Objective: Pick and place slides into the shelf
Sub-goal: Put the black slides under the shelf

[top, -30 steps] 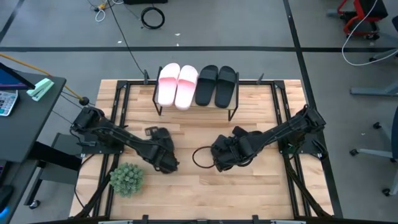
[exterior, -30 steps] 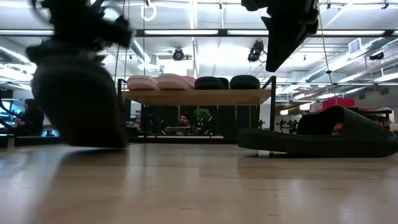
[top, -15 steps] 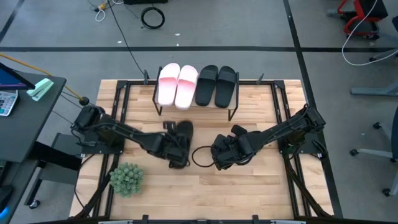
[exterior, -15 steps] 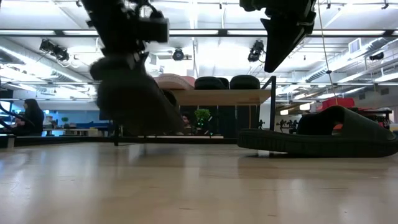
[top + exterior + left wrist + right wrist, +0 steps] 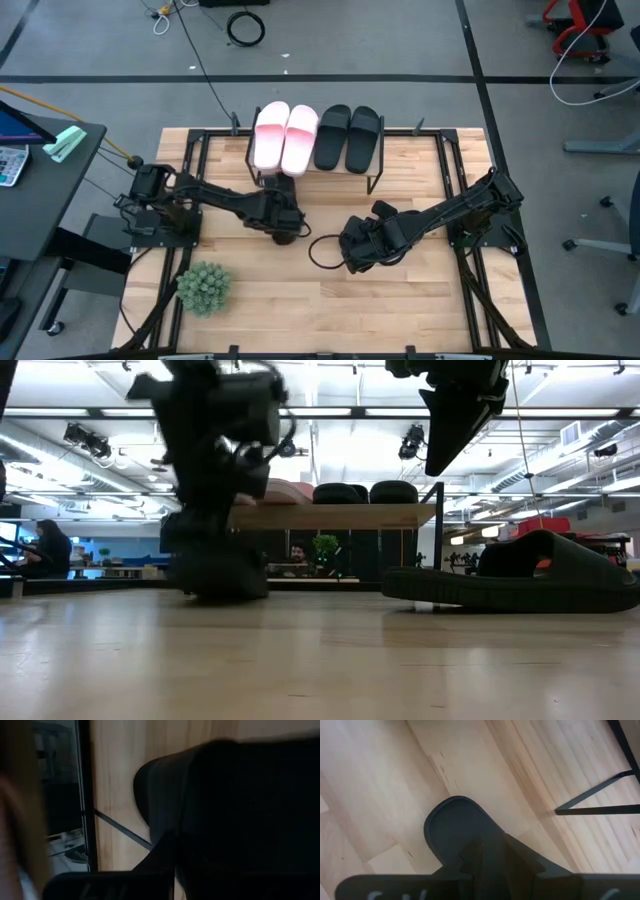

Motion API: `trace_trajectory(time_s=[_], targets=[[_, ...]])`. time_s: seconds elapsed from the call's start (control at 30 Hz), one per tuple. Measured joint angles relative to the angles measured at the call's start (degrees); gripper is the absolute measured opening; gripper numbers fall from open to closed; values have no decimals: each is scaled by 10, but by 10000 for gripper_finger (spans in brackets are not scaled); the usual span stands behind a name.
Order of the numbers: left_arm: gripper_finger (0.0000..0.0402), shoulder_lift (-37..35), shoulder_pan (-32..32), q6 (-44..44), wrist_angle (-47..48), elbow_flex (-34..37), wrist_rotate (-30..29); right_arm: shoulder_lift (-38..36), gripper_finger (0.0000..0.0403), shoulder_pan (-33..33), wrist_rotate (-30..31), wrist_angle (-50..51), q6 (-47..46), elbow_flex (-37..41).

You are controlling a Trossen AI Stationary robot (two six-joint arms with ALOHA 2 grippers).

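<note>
The shelf [image 5: 330,516] stands at the table's far middle. On its top plank lie two pale pink slides [image 5: 285,135] and two black slides [image 5: 348,135]. My left gripper [image 5: 280,215] is just in front of the shelf's left half and is shut on a black slide [image 5: 215,565], which fills the left wrist view [image 5: 240,810]. Another black slide [image 5: 520,575] lies sole-down on the table near the middle [image 5: 322,252]. My right gripper [image 5: 440,460] hangs part open above that slide, apart from it [image 5: 452,827]. My left gripper holds the black slide from above, pointing down. The slide hangs below the fingers, roughly level, with its lower end [image 5: 215,592] at table level. Whether it touches the wood I cannot tell. The gripper body hides which part the fingers are on.
A small green plant [image 5: 204,287] stands at the table's near left. Black frame rails [image 5: 455,190] run along both sides of the table. The shelf's thin black legs [image 5: 85,795] are close beside the held slide. Bare wood lies along the near edge.
My left gripper has carried the black slide from the table's near-left area toward the far edge and the shelf. The slide has come down from hanging clear to table level in front of the shelf's left half. The right arm and the slide on the table have stayed still.
</note>
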State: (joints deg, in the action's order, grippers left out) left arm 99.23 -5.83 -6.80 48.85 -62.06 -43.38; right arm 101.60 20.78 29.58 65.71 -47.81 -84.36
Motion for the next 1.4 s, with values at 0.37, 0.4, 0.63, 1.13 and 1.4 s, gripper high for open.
trace_trajectory(time_s=[0.37,0.4,0.63,1.13,1.4], targets=[[10,0,27,46,-90,89,-94,0,77,0,20,0,3,0],[10,0,32,46,-93,92,-101,0,77,0,20,0,2,0],[37,0,61,49,-101,92,-103,0,77,0,20,0,1,0],[142,0,-39,-110,164,-40,18,0,77,0,19,0,-4,0],[85,-4,-124,-116,105,-101,203,0,77,0,19,0,-2,0]])
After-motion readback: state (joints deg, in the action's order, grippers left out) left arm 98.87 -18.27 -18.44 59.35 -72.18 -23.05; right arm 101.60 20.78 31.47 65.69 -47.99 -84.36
